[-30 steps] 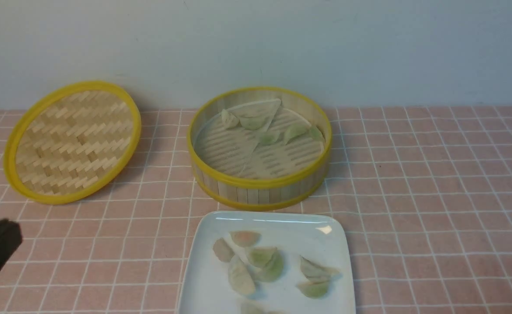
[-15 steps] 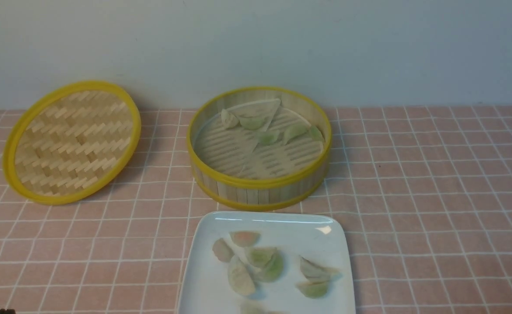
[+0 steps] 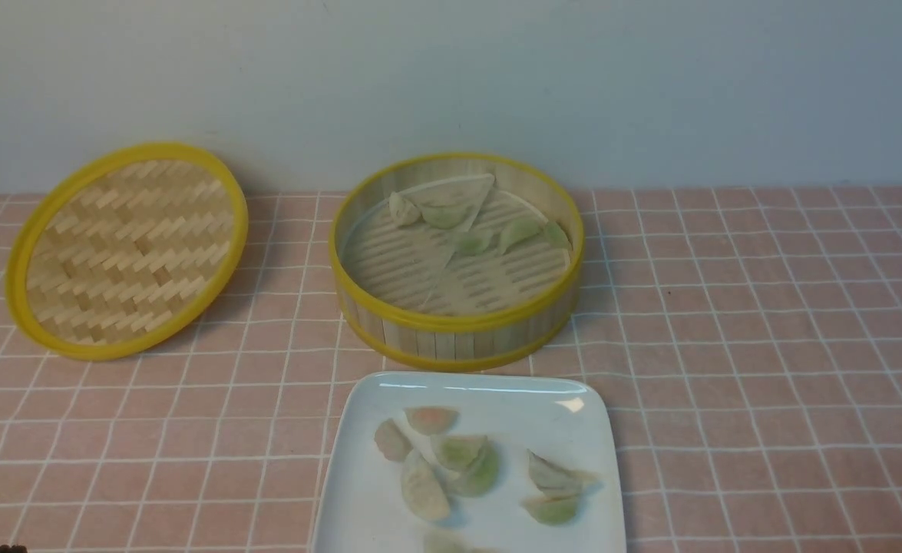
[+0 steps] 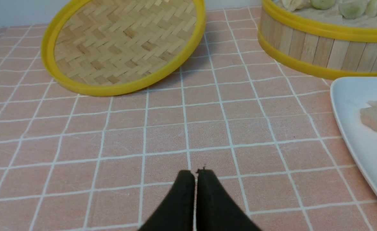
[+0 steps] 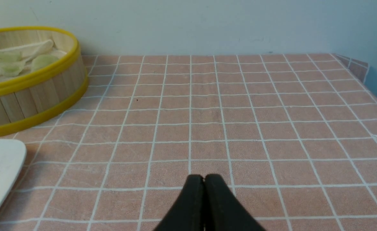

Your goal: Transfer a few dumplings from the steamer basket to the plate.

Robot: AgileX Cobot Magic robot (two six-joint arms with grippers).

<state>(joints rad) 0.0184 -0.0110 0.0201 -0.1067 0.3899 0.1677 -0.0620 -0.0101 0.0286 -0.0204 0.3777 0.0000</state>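
- While the left gripper (image 4: 196,175) hangs closed with nothing in it, the right gripper (image 5: 204,179) is closed and holds nothing too.
- Several dumplings (image 3: 424,488) lie on the plate (image 3: 358,461), some touching one another.
- Five more sit in the basket (image 3: 454,338), toward its far side.
- The plate is just in front of the basket, on the checked cloth (image 3: 189,430).
- The lid (image 3: 132,250) rests tilted, left of the basket and apart from it.

Our tabletop (image 3: 727,346), under pink, white-checked cloth, bore the yellow-rimmed lid (image 3: 132,253), steamer basket (image 3: 454,338) and white plate (image 3: 374,491).
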